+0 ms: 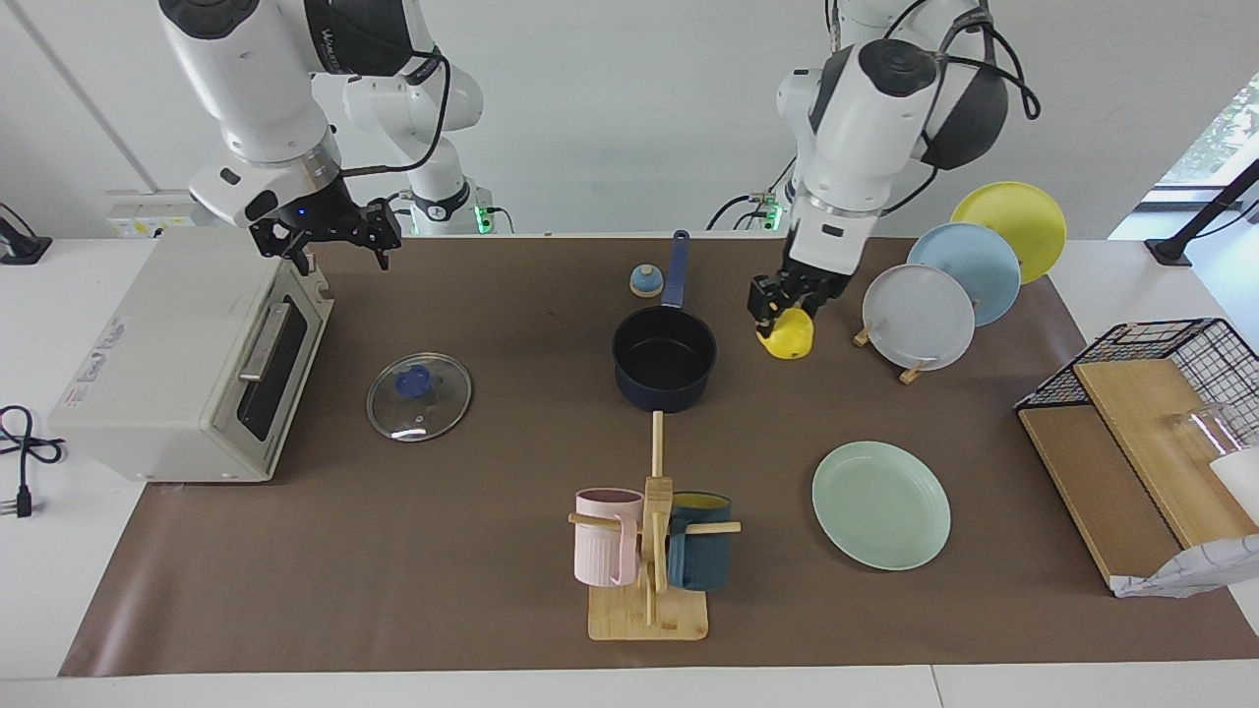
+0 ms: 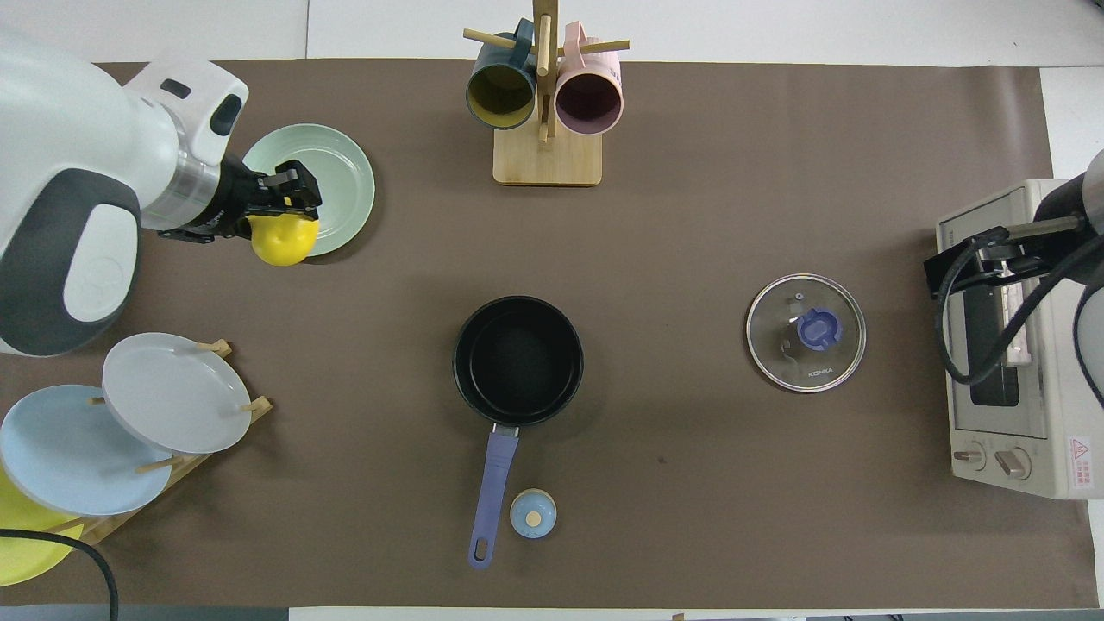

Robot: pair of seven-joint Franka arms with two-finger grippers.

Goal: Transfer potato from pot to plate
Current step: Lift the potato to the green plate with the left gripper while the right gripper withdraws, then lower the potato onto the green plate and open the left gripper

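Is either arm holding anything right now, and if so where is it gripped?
The left tool holds the potato by its top, up in the air between the pot and the plate. The right tool holds nothing.

The left gripper [image 2: 280,203] and the potato [image 2: 283,239] cover part of the mint-green plate [image 2: 341,177] from above. The yellow plate [image 2: 21,556] runs off the overhead view's edge, tucked under the light blue plate [image 2: 69,448]. The right gripper [image 2: 979,263] masks part of the toaster oven [image 2: 1018,345]; its fingers can't be made out there.
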